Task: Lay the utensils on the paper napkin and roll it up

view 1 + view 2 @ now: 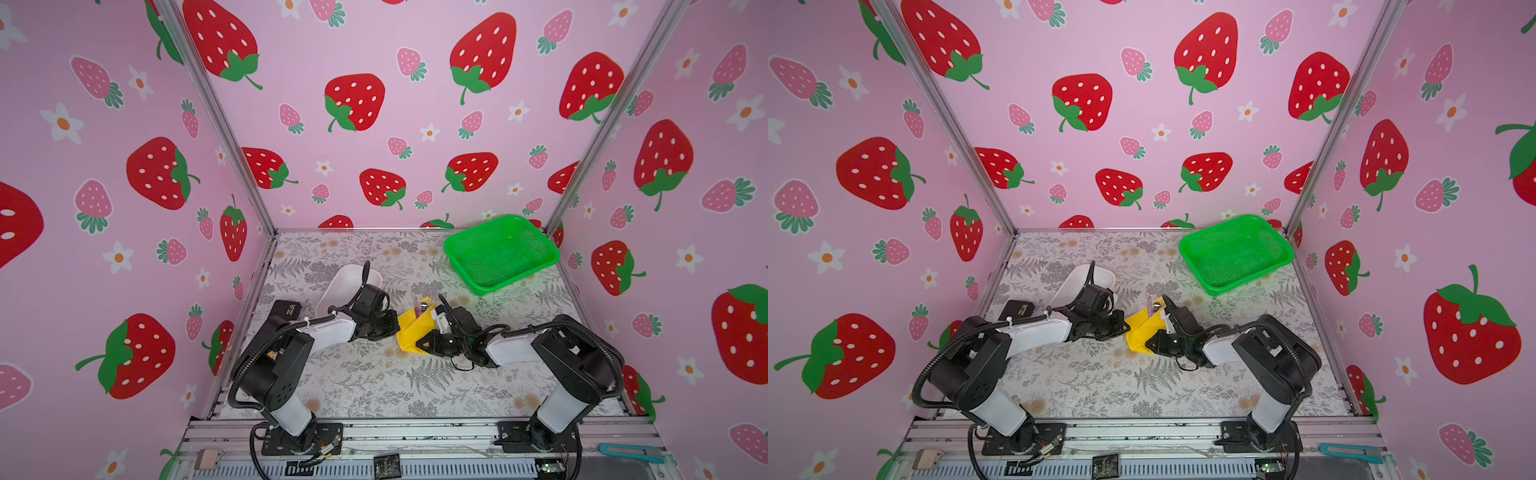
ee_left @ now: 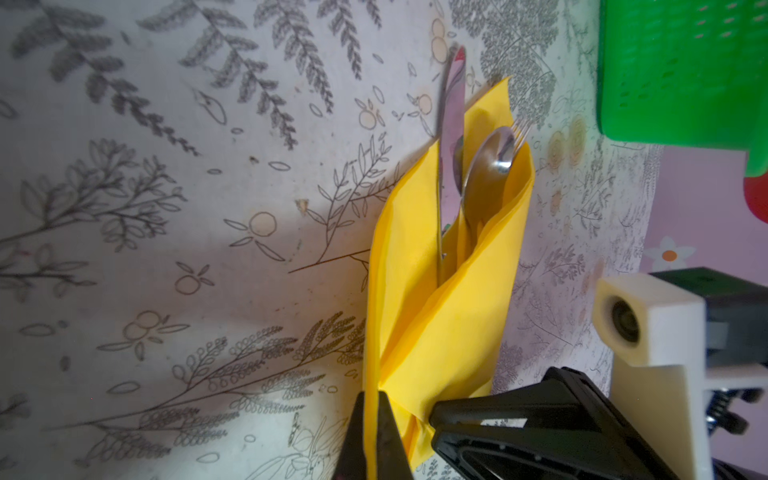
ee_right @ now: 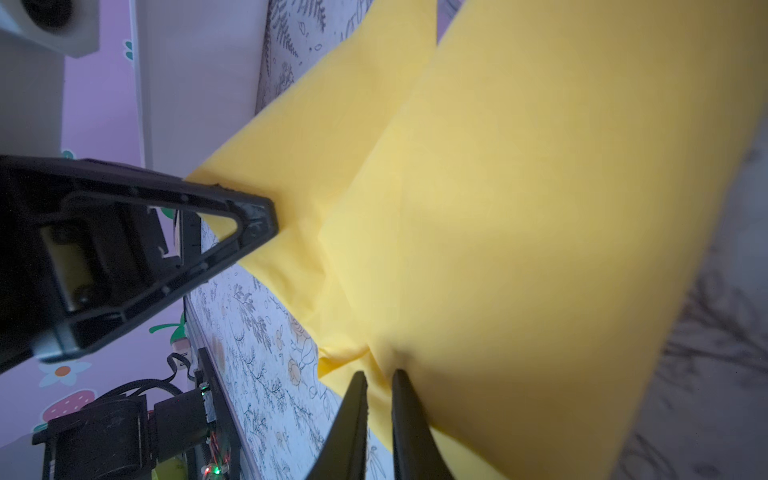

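Note:
The yellow paper napkin (image 1: 413, 330) (image 1: 1142, 332) is folded loosely around the utensils (image 1: 422, 308) (image 1: 1156, 306) mid-table, between both grippers. In the left wrist view a knife blade (image 2: 452, 124), a spoon bowl (image 2: 492, 162) and fork tines (image 2: 520, 131) stick out of the napkin's (image 2: 436, 324) open end; their handles are hidden inside. My left gripper (image 2: 372, 395) (image 1: 397, 328) is shut on a thin edge of the napkin. My right gripper (image 3: 380, 374) (image 1: 422, 345) is part open around a fold at the napkin's (image 3: 519, 208) near corner.
A green mesh basket (image 1: 500, 253) (image 1: 1235, 253) stands at the back right. A white dish (image 1: 343, 286) (image 1: 1077, 289) lies behind the left arm, with a small black box (image 1: 289, 309) beside it. A teal cutter (image 1: 631, 453) rests on the front rail.

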Motion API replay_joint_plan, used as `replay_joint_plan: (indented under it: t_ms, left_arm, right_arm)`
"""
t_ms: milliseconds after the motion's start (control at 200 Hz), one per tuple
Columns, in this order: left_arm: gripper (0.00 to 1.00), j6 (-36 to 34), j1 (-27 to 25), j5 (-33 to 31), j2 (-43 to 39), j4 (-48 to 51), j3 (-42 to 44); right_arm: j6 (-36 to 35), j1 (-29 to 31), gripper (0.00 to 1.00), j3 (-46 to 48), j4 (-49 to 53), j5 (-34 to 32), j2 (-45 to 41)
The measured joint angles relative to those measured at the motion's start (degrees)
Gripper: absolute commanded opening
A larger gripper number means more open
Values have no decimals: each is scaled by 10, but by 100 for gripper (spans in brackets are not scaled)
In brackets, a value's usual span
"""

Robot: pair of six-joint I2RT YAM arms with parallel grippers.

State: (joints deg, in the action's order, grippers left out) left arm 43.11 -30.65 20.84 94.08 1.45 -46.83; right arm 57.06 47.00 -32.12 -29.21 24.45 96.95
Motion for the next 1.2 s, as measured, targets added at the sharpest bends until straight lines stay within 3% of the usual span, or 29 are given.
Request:
replay_joint_plan:
  t_ms: [305, 665, 1201]
  left_arm:
    - [2, -2, 0, 42, -8, 23, -29]
    - [3, 50, -6, 96, 10, 30, -73]
    - [3, 82, -10, 81, 28, 32, -85]
  right_arm:
    - [5, -2, 16, 2, -3, 0, 0]
    - [14, -4, 16, 3, -12, 6, 0]
    - [14, -13, 17, 16, -12, 11, -31]
